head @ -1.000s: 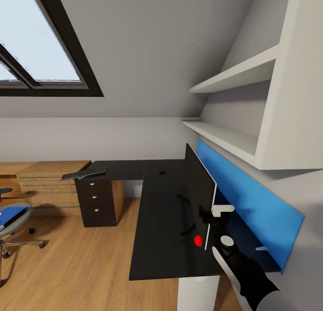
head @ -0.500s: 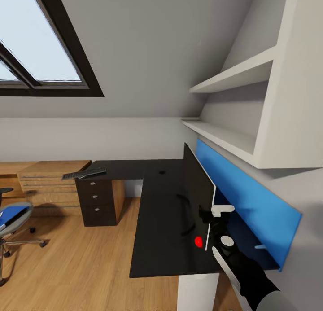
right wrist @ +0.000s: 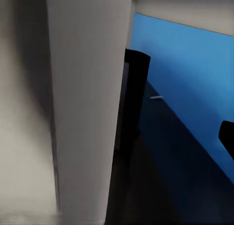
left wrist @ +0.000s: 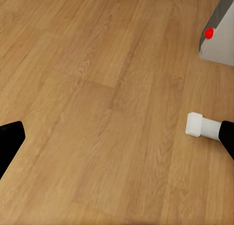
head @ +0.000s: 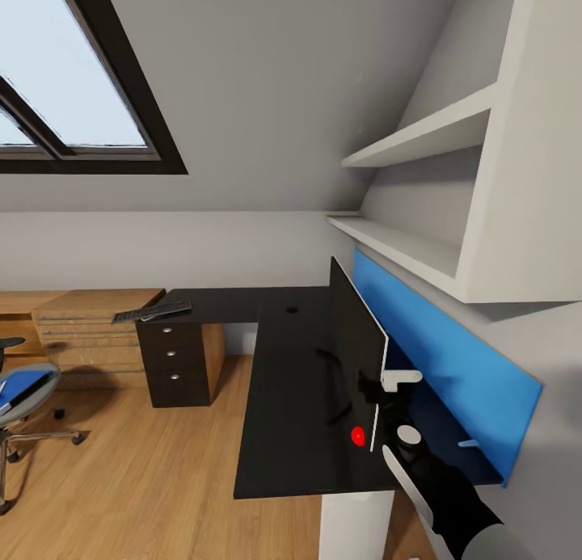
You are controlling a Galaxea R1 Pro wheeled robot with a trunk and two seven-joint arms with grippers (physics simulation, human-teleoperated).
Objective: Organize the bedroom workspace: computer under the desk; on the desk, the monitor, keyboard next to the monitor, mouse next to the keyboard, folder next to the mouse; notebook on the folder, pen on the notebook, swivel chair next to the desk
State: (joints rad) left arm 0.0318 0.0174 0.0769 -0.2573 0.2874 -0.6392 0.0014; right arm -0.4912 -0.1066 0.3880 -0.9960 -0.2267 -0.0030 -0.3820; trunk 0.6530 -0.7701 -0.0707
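Observation:
The monitor (head: pixel 356 350) stands edge-on on the black desk (head: pixel 283 414), its red dot at the near lower corner. My right gripper (head: pixel 386 384) is at that near edge, open, with a white fingertip (head: pixel 402 376) behind the screen. The right wrist view looks along the monitor's white back (right wrist: pixel 87 103) to its black stand (right wrist: pixel 134 103). A pale pen (right wrist: pixel 156 97) lies by the blue back panel (right wrist: pixel 195 74). The keyboard (head: pixel 151 310) lies on the desk's far left end. At the left edge is the swivel chair (head: pixel 18 431) with the blue folder (head: pixel 20 385) on its seat. My left gripper (left wrist: pixel 105 132) hangs open over the floor.
A light wooden drawer cabinet (head: pixel 85 326) stands left of the desk's black drawer pedestal (head: pixel 174 366). White wall shelves (head: pixel 420 140) overhang the desk on the right. Wood floor (head: pixel 129 479) lies between chair and desk. A grey corner with a red dot (left wrist: pixel 217 37) shows in the left wrist view.
The whole head view has shifted slightly, so the camera moved. The monitor, the right gripper and the other things keep their places relative to each other.

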